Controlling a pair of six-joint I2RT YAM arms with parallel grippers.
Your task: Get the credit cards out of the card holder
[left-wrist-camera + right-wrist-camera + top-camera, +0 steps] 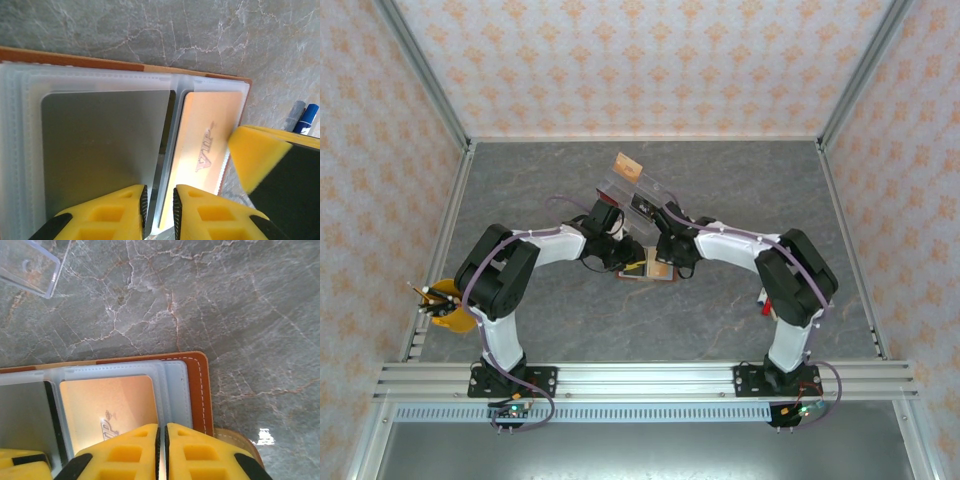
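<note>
The left gripper point(159, 200) is nearly closed over the open card holder point(200, 390) in the middle of the table, between a grey card point(105, 145) and a tan-orange card point(207, 135). The right gripper point(161, 440), just right of it, is nearly closed at a clear page's right edge. Farther back lies a clear box point(30, 262)

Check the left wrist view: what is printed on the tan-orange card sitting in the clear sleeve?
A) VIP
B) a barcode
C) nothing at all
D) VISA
A: the tan-orange card, tucked in a clear sleeve of the card holder, carries the letters VIP across its face.
</note>
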